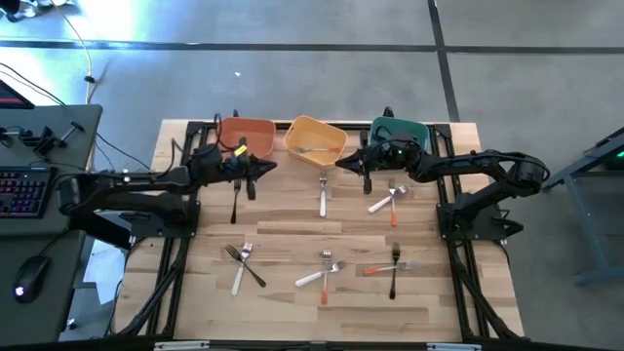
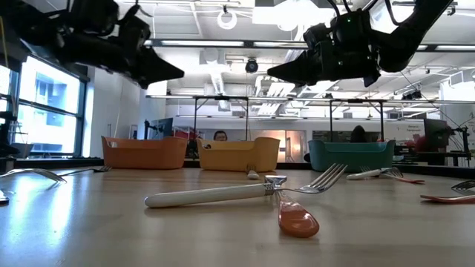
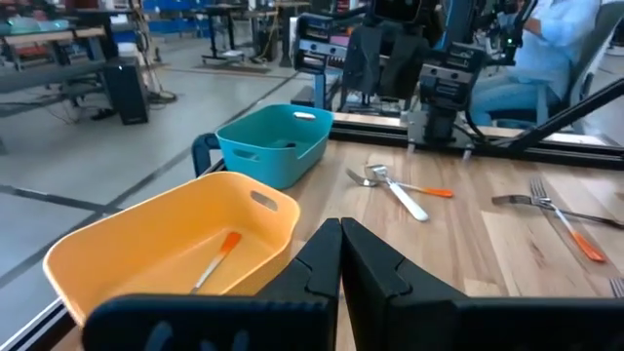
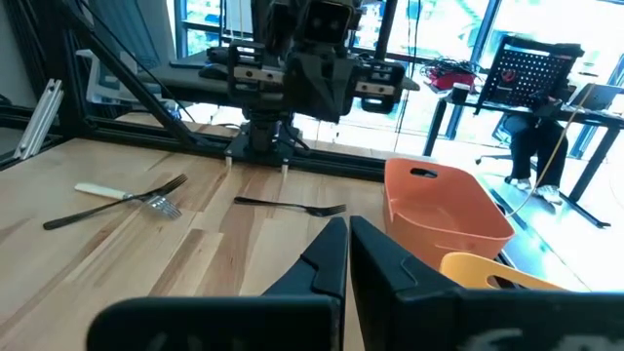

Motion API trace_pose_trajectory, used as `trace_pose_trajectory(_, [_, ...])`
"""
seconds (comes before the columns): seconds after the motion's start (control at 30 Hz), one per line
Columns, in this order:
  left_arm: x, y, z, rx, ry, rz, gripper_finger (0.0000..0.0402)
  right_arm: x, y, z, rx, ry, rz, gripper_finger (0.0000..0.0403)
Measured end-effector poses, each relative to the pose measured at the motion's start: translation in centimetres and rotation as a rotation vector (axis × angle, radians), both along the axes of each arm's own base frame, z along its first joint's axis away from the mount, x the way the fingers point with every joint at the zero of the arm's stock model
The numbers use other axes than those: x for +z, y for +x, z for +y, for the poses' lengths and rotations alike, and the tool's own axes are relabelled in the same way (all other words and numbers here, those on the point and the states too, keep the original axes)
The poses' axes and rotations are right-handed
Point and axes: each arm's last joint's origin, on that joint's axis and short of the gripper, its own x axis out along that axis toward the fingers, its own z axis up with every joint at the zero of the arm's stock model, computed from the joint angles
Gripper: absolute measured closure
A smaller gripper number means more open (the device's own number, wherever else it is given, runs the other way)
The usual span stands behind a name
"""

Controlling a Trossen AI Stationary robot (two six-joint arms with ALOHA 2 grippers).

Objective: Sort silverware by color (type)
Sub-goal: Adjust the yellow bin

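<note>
Small forks with white, orange-red or black handles lie flat on the wooden table: a black one [image 1: 235, 203], a white one [image 1: 323, 195], a white and orange pair [image 1: 388, 201], and three crossed pairs nearer the near edge [image 1: 244, 264] [image 1: 324, 271] [image 1: 393, 265]. One orange-handled fork [image 3: 218, 255] lies inside the yellow bin [image 1: 314, 139]. My left gripper [image 1: 255, 172] hovers shut in front of the orange bin [image 1: 244, 135], above the black fork. My right gripper [image 1: 363, 162] hovers shut between the yellow bin and the teal bin [image 1: 398, 132]. Both grippers hold nothing.
The three bins stand in a row along the table's far edge. In the low view both grippers [image 2: 169, 73] [image 2: 280, 73] hang well above the tabletop. Black frame rails border the table. A desk with a keyboard [image 1: 24, 190] stands to the left.
</note>
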Motion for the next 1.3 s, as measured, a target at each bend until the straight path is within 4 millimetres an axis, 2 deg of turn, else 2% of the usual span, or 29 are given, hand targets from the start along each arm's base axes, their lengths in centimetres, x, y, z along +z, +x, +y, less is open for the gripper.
trace_pose_trajectory(0.2, [-0.4,-1.4,-0.6,0.019,0.008,-0.030,0.0401,0.0,0.0,0.0,0.000,0.000,0.000,0.0403])
trace_pose_trajectory(0.37, [-0.3,-1.9,-0.8,0.017,-0.006,-0.043,0.0401,0.0,0.0,0.0,0.000,0.000,0.000,0.0403])
trace_pose_trajectory(0.77, [-0.1,-1.4,-2.5,-0.083,0.032,-0.047,0.0401,0.0,0.0,0.0,0.002,0.000,0.000,0.0403])
trace_pose_trajectory(1.0, [-0.1,-1.1,-3.4,-0.141,0.038,-0.046,0.0401,0.0,-0.8,-1.6,-0.059,0.000,0.000,0.0403])
trace_pose_trajectory(1.3, [-0.2,-1.0,-4.2,-0.187,0.053,-0.033,0.0401,0.0,-1.0,-1.9,-0.070,0.000,-0.001,0.0403])
